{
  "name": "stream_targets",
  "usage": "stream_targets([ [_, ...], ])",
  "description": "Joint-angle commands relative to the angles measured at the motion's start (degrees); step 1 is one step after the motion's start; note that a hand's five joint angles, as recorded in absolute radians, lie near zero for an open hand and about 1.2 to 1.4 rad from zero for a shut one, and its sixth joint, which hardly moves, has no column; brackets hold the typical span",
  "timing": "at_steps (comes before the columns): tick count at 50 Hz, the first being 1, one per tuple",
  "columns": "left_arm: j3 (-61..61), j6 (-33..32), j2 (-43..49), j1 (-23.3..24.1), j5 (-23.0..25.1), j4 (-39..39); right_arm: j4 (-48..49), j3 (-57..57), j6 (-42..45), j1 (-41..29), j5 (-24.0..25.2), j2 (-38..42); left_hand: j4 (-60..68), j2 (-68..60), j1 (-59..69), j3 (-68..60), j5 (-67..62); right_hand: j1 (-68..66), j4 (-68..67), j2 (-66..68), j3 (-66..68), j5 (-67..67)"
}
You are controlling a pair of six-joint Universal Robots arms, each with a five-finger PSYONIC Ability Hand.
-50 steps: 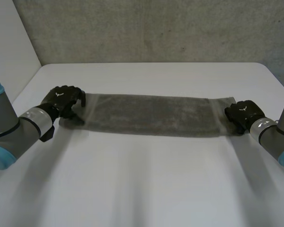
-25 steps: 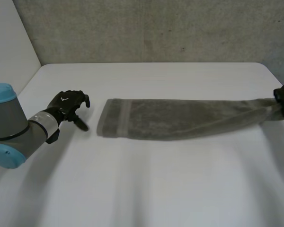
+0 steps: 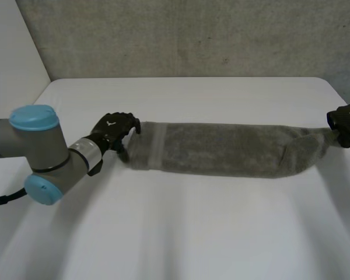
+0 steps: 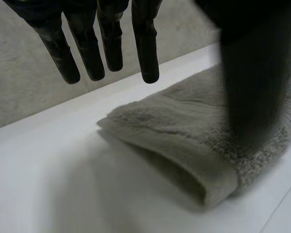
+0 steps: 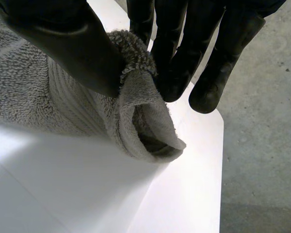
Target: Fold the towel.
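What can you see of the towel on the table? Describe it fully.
The towel is grey terry cloth, doubled into a long narrow band lying across the white table, with a woven stripe near its left end. The right robot hand pinches its right end, bunched, between thumb and fingers. The left robot hand is open at the other end.

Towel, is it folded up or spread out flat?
Folded. The towel lies as a long narrow strip, and its end by the left robot hand shows doubled layers with a rounded fold.
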State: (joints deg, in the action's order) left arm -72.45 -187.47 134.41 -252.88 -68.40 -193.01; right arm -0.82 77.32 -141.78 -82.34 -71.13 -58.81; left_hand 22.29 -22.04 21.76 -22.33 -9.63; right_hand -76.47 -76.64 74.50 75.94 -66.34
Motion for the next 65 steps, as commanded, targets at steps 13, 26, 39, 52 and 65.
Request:
stream_targets([
  [13,8.82,-0.52,9.73,2.74,-2.35,0.44,-0.06,1.43,-0.26,0.78,0.2,-2.63,-2.49,2.24,-1.96,2.53,-0.17,-3.53,-3.36,5.5,4.06,-3.66],
  [26,2.77,0.35,-3.78,2.13,-2.88,1.23,-1.9,-6.9,-0.43,2.1,1.87,-4.38,-4.33,4.08,-3.8,4.37,1.67,-3.53,-3.36,5.5,4.06,-3.66],
  [39,-3.84,0.44,-14.0,-0.77,-2.62,1.23,-7.27,-29.58,-2.27,-12.1,0.73,-1.14,-8.55,8.29,-8.01,8.59,5.88,-3.53,-3.36,5.5,4.06,-3.66],
  [52,-4.19,4.21,-13.91,-2.62,-2.88,1.23,-3.93,-32.5,-2.36,-43.87,-0.32,15.92,-9.05,8.8,-8.52,9.09,6.39,-3.53,-3.36,5.5,4.06,-3.66],
  [65,-4.8,4.92,-13.12,-2.44,-2.62,0.7,-3.66,-31.79,-3.16,-46.95,-16.41,19.87,-8.88,8.63,-8.35,8.92,6.22,66.47,66.64,-64.5,-65.94,66.34],
])
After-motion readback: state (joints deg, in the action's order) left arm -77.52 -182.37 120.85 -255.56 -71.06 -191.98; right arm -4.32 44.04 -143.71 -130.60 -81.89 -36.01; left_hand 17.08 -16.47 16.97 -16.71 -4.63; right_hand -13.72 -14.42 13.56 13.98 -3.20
